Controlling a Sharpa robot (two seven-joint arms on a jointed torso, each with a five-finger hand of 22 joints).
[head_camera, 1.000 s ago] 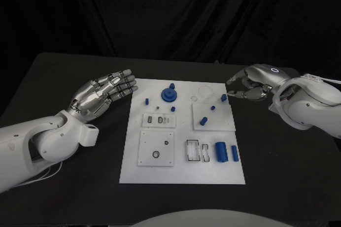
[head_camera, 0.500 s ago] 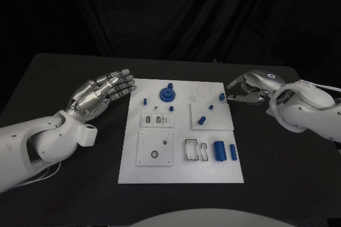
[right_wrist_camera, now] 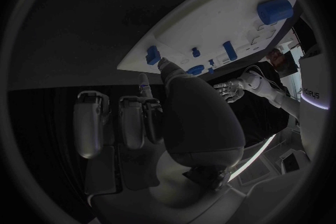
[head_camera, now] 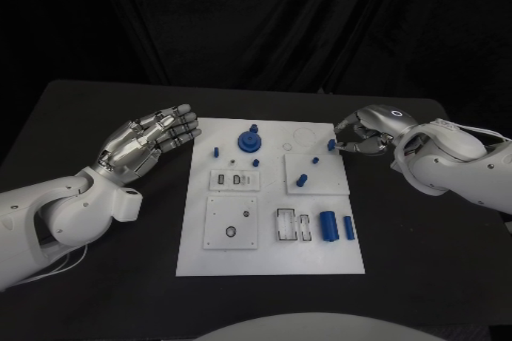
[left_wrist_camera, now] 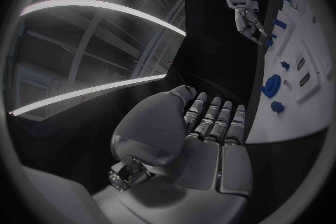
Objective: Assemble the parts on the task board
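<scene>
Right hand [head_camera: 362, 137] beside blue peg [head_camera: 332, 144]

- The right hand [head_camera: 366, 132] curls over a small blue part [head_camera: 332, 144] at the task board [head_camera: 272, 260] edge; its fingertips cover the contact, so a grip cannot be told.
- In the right wrist view the thumb [right_wrist_camera: 199, 123] hides the board behind it.
</scene>
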